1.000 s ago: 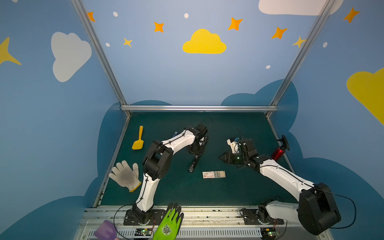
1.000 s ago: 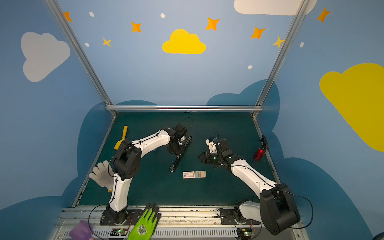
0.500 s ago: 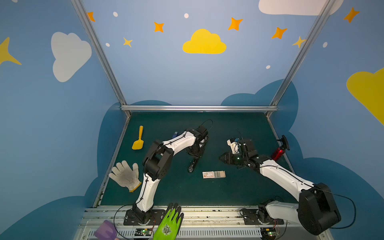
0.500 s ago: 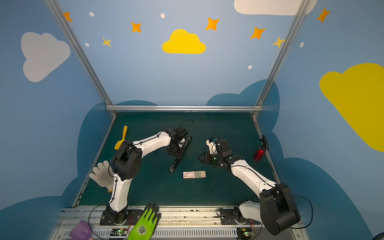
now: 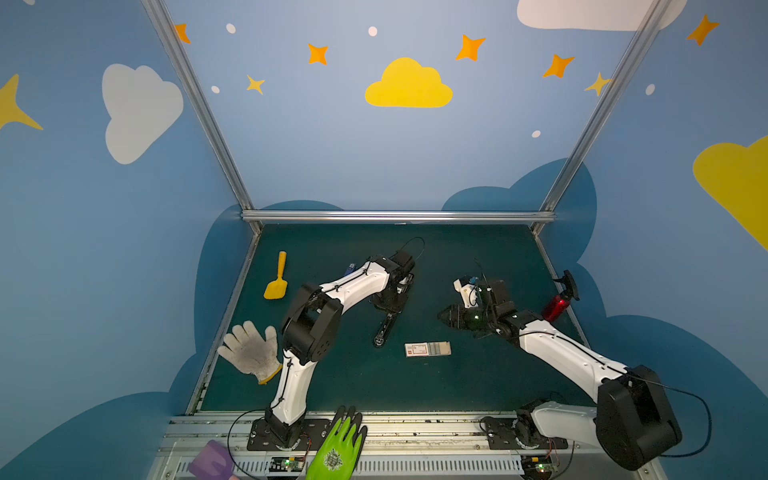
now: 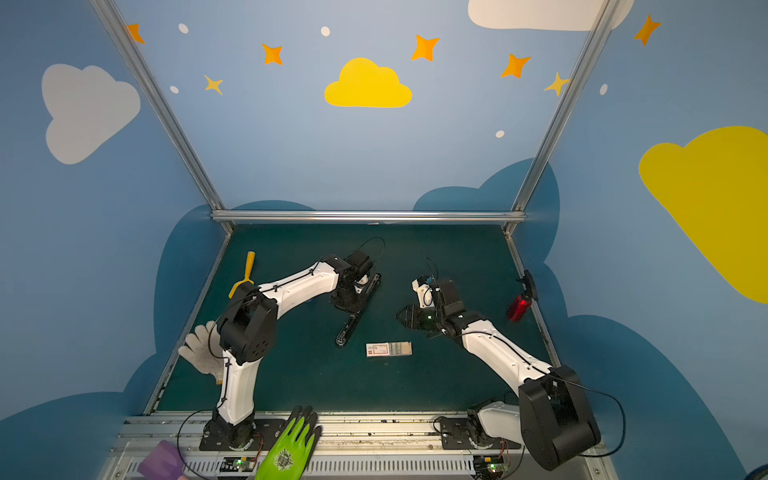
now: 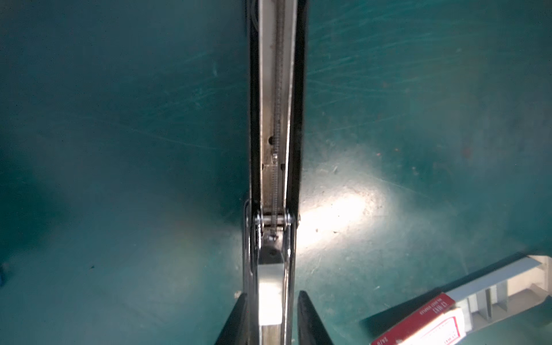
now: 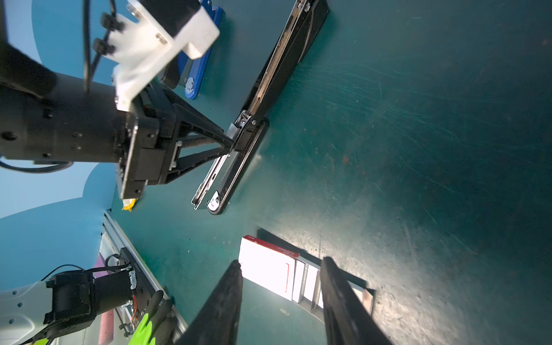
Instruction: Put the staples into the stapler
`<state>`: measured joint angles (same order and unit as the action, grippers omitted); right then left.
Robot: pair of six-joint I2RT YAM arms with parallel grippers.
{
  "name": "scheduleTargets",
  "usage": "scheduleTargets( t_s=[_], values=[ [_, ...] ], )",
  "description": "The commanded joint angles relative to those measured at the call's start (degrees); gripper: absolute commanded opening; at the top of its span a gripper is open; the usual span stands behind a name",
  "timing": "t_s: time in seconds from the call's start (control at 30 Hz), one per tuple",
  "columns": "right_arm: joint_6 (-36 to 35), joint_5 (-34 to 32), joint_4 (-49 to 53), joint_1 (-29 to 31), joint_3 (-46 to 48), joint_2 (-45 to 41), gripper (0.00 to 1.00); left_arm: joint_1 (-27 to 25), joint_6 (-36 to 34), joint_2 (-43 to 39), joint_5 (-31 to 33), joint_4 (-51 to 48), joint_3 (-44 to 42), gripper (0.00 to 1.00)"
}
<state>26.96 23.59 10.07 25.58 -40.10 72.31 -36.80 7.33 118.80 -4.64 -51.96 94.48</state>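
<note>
Left gripper (image 7: pixel 271 294) is clenched on the stapler (image 7: pixel 276 89). Its 2 black fingers (image 7: pixel 236 316) pinch the metal magazine rail right by the hinge. The stapler is flipped wide open and lies flat on the green mat (image 5: pixel 478 386), with the spring channel facing up. In both top views it runs diagonally under the left wrist.

Right gripper (image 8: pixel 280 261) is released, jaws apart with nothing between them. It hangs above the mat close to the staple box (image 8: pixel 268 268), and as far as I can see they aren't touching.

The box sits flat on the mat near the stapler's base tip, on the side towards the robot and roughly between the 2 arms. Its white sleeve with the red label is slid halfway off, so the tray sticks out with the grey staples (image 7: pixel 490 301) showing.

Further out there's a yellow scoop (image 5: pixel 276 286) on the left of the mat and a white glove (image 5: pixel 251 351) at the left edge. A green glove (image 5: pixel 336 449) lies on the front rail, and a red bottle (image 5: pixel 555 305) stands at the right edge.
</note>
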Motion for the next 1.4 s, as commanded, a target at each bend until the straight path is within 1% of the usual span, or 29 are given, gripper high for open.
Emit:
scheduleTargets(
  t_s=[0.0,0.2,0.33,0.47,0.53,0.6,0.73,0.83,0.97,1.2,1.3,1.37],
  values=[
    [0.19,0.64,-0.65,-0.17,0.72,-0.59,0.44,-0.07,-0.13,-1.76,0.51,-1.38,-0.78,0.28],
    [0.18,0.66,-0.65,-0.27,0.72,-0.56,0.44,-0.03,-0.3,-1.07,0.84,-1.31,-1.18,0.28],
    [0.15,0.66,-0.67,-0.31,0.89,-0.58,0.44,-0.03,-0.3,-0.46,1.04,-1.21,-1.14,0.25],
    [0.15,0.62,-0.64,-0.35,0.99,-0.84,0.44,0.02,-0.39,-0.07,0.95,-0.86,-0.9,0.17],
    [0.16,0.51,-0.66,-0.34,0.99,-0.9,0.44,-0.05,-0.5,0.19,1.02,-0.9,-0.72,0.16],
    [0.16,0.66,-0.57,-0.43,0.99,-0.96,0.44,0.01,-0.63,0.46,1.21,-1.03,-0.61,0.17],
    [0.18,0.58,-0.49,-0.44,1.16,-1.31,0.44,-0.07,-0.74,0.77,1.56,-0.92,-0.61,0.23],
    [0.04,0.57,-0.4,-0.47,1.25,-1.47,0.44,-0.03,-0.74,0.95,1.57,-0.73,-0.61,0.24],
    [0.19,0.53,-0.41,-0.53,1.25,-1.78,0.44,0.06,-0.91,1.59,1.74,-0.68,-0.02,0.24],
    [0.05,0.4,-0.14,-0.79,1.25,-2.15,0.44,0.14,-1.28,2.65,1.3,-0.64,0.97,0.18],
    [0.05,0.49,-0.13,-0.74,1.25,-2.07,0.44,0.36,-1.12,2.66,1.39,-0.58,1.06,0.24],
    [0.02,0.49,-0.13,-0.85,1.2,-2.09,0.44,0.58,-0.95,2.57,1.14,-0.29,1.3,0.26]
  ],
)
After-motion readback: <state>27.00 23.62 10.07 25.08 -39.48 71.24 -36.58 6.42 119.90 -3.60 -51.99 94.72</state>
